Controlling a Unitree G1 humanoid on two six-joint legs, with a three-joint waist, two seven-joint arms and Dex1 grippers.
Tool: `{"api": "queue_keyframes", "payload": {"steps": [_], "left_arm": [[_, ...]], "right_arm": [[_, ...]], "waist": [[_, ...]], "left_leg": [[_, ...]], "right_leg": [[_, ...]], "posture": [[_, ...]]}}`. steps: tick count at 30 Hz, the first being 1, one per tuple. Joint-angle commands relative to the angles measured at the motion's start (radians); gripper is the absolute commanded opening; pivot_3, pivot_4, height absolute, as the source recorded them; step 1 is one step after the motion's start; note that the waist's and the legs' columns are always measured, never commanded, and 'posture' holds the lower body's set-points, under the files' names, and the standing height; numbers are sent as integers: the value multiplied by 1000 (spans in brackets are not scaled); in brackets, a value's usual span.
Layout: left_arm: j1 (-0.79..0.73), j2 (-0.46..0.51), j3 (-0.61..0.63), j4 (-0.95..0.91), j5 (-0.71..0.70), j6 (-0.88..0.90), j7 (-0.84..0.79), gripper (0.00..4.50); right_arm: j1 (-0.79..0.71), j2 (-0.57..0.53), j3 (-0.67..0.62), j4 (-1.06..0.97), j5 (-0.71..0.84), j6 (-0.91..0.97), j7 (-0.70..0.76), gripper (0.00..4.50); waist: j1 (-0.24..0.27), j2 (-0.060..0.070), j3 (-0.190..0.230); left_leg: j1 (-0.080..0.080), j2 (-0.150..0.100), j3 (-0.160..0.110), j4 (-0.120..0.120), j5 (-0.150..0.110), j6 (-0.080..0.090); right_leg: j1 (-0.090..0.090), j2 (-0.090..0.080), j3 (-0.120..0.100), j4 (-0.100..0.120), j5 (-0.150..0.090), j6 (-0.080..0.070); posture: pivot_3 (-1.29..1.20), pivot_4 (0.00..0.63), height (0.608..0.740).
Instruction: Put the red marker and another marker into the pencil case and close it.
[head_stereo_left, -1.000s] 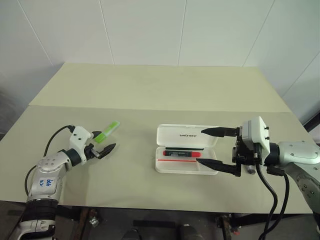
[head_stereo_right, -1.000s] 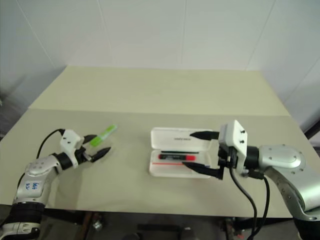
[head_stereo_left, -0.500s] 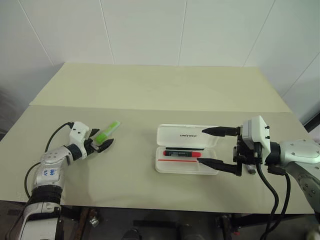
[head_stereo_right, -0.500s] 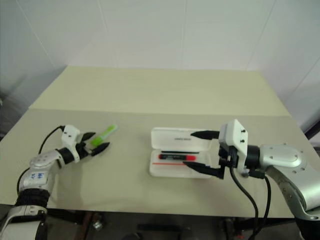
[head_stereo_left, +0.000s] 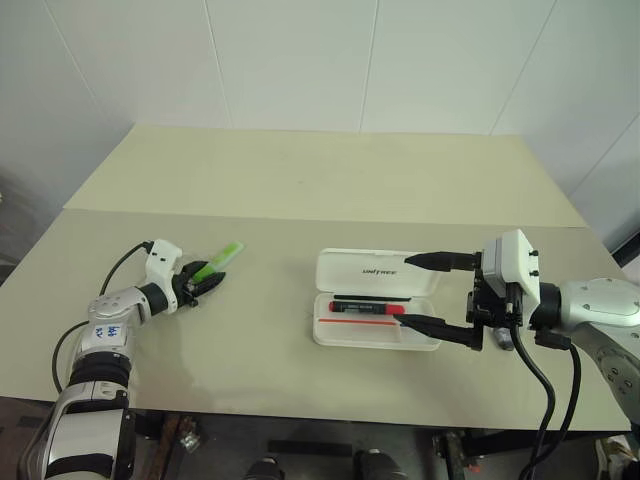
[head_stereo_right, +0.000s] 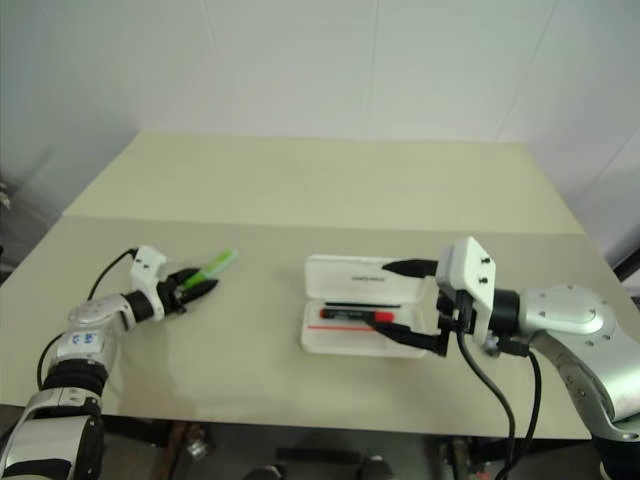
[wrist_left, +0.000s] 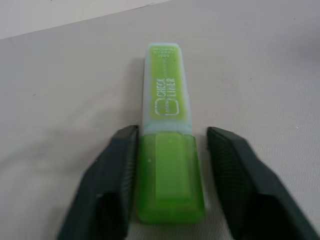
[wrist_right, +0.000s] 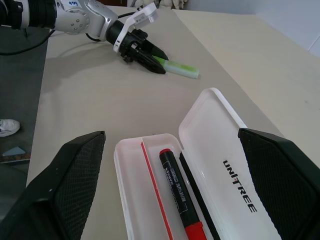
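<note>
Since a second ago the left claw (wrist_left: 170, 185) has reached forward and narrowed around the green highlighter (wrist_left: 167, 150); one finger looks to touch the cap, the other stands just off it, so no firm hold yet. It lies on the surface (head_stereo_left: 300, 200), well left of the open pencil case (head_stereo_left: 375, 300), where the red marker (head_stereo_left: 367, 308) already rests. Best to close squarely across the cap before lifting. Its long axis runs along the fingers, pale barrel pointing away. The right claw (head_stereo_left: 430, 292) hangs wide open, empty, by the case.

highlighter (wrist_left: 167, 150): light green, paler barrel, white lettering
marker (wrist_right: 182, 200): black barrel, red ends
pencil case (head_stereo_left: 377, 272): white, dark lettering, red stripe inside
table (head_stereo_left: 300, 200): pale beige
gripper fingers (wrist_left: 114, 185): black
</note>
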Motion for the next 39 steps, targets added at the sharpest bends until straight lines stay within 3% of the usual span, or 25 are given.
{"api": "queue_keyframes", "payload": {"steps": [1,6,14,25,33,39], "left_arm": [[36,-11,-14,-19,5,3,-24,1119],[73,-35,12,-131,-74,59,-97,1132],[215,-59,19,-488,-181,106,-199,1132],[348,57,-42,-846,-278,285,-357,1132],[276,25,-141,-884,-257,255,-390,1132],[216,-2,-244,-808,-191,216,-411,1132]], "right_arm": [[-10,-5,-31,-32,9,-8,-11,4500],[-14,-3,-24,-25,6,-13,-11,4500],[-3,4,-16,-6,-10,-33,-2,4500],[93,-13,-81,11,-17,-70,30,4500],[164,-10,-120,-17,-28,-81,18,4500],[235,-6,-163,-61,-31,-79,-10,4500]], "waist": [[0,0,0],[-1,0,0],[-3,0,0],[-2,0,0],[-1,0,0],[-1,0,0]], "left_leg": [[0,0,0,0,0,0],[0,0,0,0,0,0],[-1,0,0,0,0,0],[0,1,0,0,0,0],[0,1,0,0,0,0],[-1,0,1,0,0,0]], "right_leg": [[0,0,0,0,0,0],[0,0,0,0,0,0],[-1,0,0,0,0,0],[0,0,0,-1,0,-1],[0,1,0,-1,0,-1],[0,1,1,-1,0,-1]], "posture": [[0,150,740],[0,150,740],[0,150,740],[0,150,740],[0,150,740],[0,150,740]]}}
